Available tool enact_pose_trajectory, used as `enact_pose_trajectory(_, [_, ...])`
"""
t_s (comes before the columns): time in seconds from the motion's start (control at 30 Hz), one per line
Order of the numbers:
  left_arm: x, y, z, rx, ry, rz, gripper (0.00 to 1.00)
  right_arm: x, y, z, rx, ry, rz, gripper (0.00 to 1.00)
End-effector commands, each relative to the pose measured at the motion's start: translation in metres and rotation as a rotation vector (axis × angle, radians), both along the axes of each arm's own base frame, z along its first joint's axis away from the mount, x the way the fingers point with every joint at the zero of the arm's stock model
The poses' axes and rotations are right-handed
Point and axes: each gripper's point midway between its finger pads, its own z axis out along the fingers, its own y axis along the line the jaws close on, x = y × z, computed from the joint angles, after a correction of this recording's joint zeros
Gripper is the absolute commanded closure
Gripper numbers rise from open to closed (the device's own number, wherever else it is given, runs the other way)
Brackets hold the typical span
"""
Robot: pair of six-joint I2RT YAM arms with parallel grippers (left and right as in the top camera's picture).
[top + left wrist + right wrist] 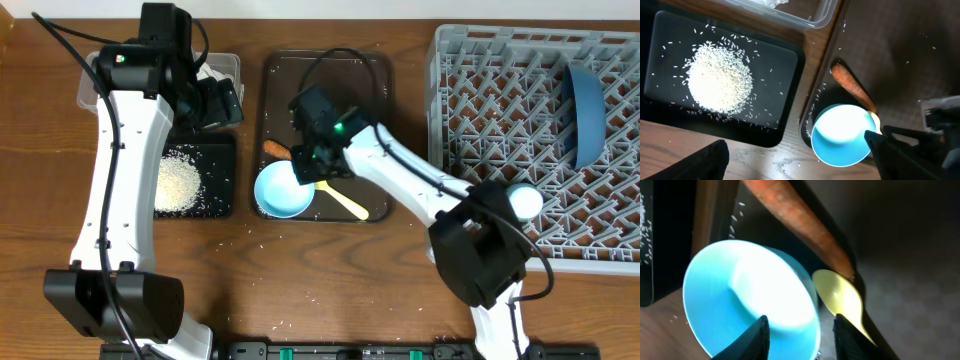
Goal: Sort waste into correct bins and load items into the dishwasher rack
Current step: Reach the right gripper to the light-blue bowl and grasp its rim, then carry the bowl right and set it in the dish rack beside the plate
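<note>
A light blue bowl (283,190) (840,134) (740,290) sits at the near left corner of the dark brown tray (370,80). My right gripper (305,165) (800,330) straddles the bowl's rim, one finger inside and one outside, with a small gap showing at the outer finger. A pale yellow spoon (345,203) (840,297) lies just right of the bowl, and the orange carrot stick (277,150) (852,87) (800,225) just behind it. My left gripper (222,103) (800,165) hangs wide open and empty over the black tray's right edge. Rice (178,183) (720,77) is piled in the black tray (218,170).
The clear tub (228,68) (800,15) stands behind the black tray. The grey dishwasher rack (500,120) fills the right side and holds a dark blue plate (585,110) on edge. Loose rice grains are scattered on the wood around the trays.
</note>
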Motion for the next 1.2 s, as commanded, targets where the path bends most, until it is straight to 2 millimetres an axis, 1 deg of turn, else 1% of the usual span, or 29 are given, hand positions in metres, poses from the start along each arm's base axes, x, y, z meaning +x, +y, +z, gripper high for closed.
enact_pose_trajectory(0.0, [0.0, 0.004, 0.001, 0.015, -0.002, 0.007, 0.04, 0.003, -0.002, -0.008, -0.05, -0.024, -0.041, 0.64])
enact_pose_trajectory(0.2, [0.0, 0.004, 0.001, 0.015, -0.002, 0.007, 0.04, 0.0, -0.006, -0.024, -0.079, 0.006, -0.047, 0.69])
enact_pose_trajectory(0.3, [0.0, 0.004, 0.001, 0.015, -0.002, 0.007, 0.04, -0.001, -0.006, -0.029, -0.084, 0.016, -0.05, 0.79])
enact_pose_trajectory(0.47, [0.0, 0.004, 0.001, 0.015, -0.002, 0.007, 0.04, 0.0, -0.007, -0.029, -0.086, 0.016, -0.05, 0.91])
enact_pose_trajectory(0.53, [0.0, 0.004, 0.001, 0.015, -0.002, 0.007, 0.04, 0.0, -0.007, -0.029, -0.087, 0.016, -0.05, 0.98])
enact_pose_trajectory(0.67, [0.0, 0.004, 0.001, 0.015, -0.002, 0.007, 0.04, 0.004, -0.008, -0.027, -0.079, 0.01, -0.058, 0.99])
enact_pose_trajectory(0.73, [0.0, 0.004, 0.001, 0.015, -0.002, 0.007, 0.03, 0.008, -0.01, -0.02, -0.065, 0.0, -0.068, 0.99])
enact_pose_trajectory(0.8, [0.0, 0.004, 0.001, 0.015, -0.002, 0.007, 0.04, 0.017, -0.015, -0.005, -0.045, -0.025, -0.083, 0.99])
enact_pose_trajectory(0.87, [0.0, 0.004, 0.001, 0.015, -0.002, 0.007, 0.03, 0.028, -0.021, 0.02, -0.011, -0.069, -0.095, 0.99])
enact_pose_trajectory(0.97, [0.0, 0.004, 0.001, 0.015, -0.002, 0.007, 0.04, 0.049, -0.041, 0.069, 0.048, -0.17, -0.127, 0.99])
enact_pose_trajectory(1.07, [0.0, 0.004, 0.001, 0.015, -0.002, 0.007, 0.04, 0.075, -0.079, 0.126, 0.078, -0.315, -0.225, 0.99])
enact_pose_trajectory(1.13, [0.0, 0.004, 0.001, 0.015, -0.002, 0.007, 0.03, 0.092, -0.112, 0.16, 0.058, -0.429, -0.319, 0.99])
enact_pose_trajectory(1.17, [0.0, 0.004, 0.001, 0.015, -0.002, 0.007, 0.04, 0.099, -0.135, 0.176, 0.022, -0.49, -0.384, 0.99])
